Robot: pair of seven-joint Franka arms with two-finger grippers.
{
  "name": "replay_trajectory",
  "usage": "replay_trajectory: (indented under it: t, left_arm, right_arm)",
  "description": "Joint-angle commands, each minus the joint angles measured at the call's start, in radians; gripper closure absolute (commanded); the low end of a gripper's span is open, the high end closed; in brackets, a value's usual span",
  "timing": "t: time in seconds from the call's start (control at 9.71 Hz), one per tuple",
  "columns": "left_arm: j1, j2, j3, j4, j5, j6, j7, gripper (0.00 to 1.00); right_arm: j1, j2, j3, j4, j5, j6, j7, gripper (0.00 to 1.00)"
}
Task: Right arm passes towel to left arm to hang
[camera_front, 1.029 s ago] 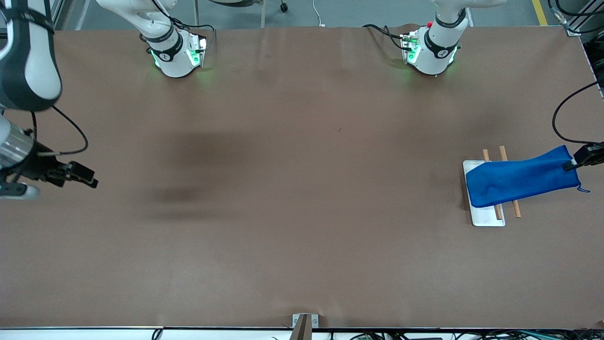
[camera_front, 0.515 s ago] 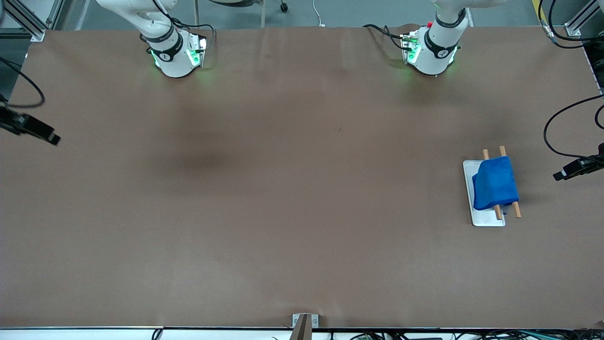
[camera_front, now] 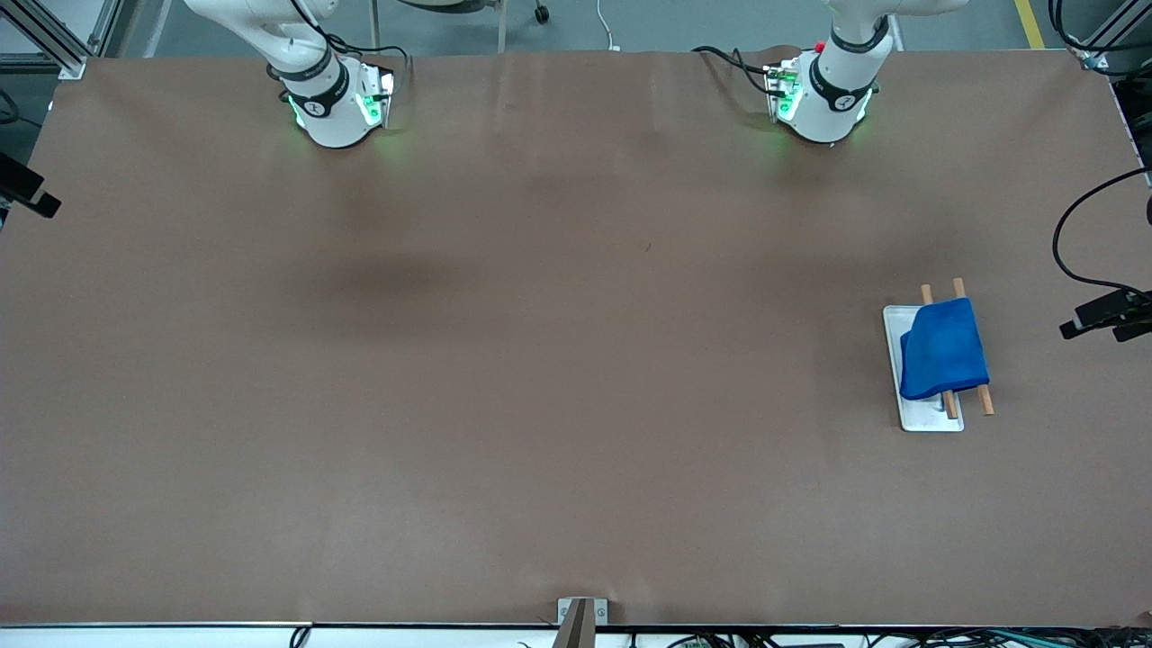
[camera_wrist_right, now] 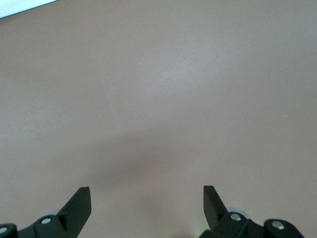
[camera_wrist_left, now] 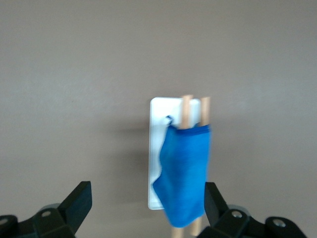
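The blue towel (camera_front: 942, 360) hangs folded over two wooden rods (camera_front: 985, 400) on a white base (camera_front: 927, 418), near the left arm's end of the table. In the left wrist view the towel (camera_wrist_left: 185, 171) drapes over the rods (camera_wrist_left: 187, 106). My left gripper (camera_front: 1093, 319) is open and empty, off the towel at the table's edge; the left wrist view shows its gap (camera_wrist_left: 147, 201) with the towel apart from the fingers. My right gripper (camera_front: 27, 193) is at the right arm's end of the table, open and empty (camera_wrist_right: 147, 203) over bare tabletop.
The brown table (camera_front: 540, 360) carries only the rack. Both arm bases (camera_front: 337, 103) (camera_front: 823, 99) stand along the edge farthest from the front camera. A small metal bracket (camera_front: 580, 616) sits at the nearest edge.
The left gripper let go of the towel, which dropped from stretched out to folded over the rods. The left gripper stayed at the edge. The right gripper withdrew off its end of the table.
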Motion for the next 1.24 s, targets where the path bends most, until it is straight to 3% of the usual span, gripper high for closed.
replay_trajectory:
  t: [0.0,0.21,0.41,0.82,1.13]
  left_arm:
    - [0.003,-0.132,-0.157,-0.057,0.179,0.007,-0.214,0.00]
    - [0.005,-0.215,-0.260,-0.047,0.259,-0.098,-0.363,0.00]
    - [0.005,-0.257,-0.296,-0.010,0.264,-0.143,-0.399,0.00]
    - [0.029,-0.174,-0.376,0.302,0.267,-0.445,-0.412,0.00]
    - [0.053,-0.188,-0.411,0.287,0.265,-0.485,-0.426,0.00]
  right_arm:
    - [-0.035,-0.001,0.011,-0.041,-0.001,0.049,0.022,0.00]
    - [-0.030,-0.001,0.014,-0.043,-0.001,0.043,0.016,0.00]
    - [-0.030,-0.001,0.014,-0.043,-0.001,0.047,-0.053,0.00]
    - [-0.030,-0.001,0.014,-0.041,-0.001,0.044,-0.058,0.00]
    - [-0.030,-0.001,0.014,-0.041,-0.001,0.043,-0.067,0.00]
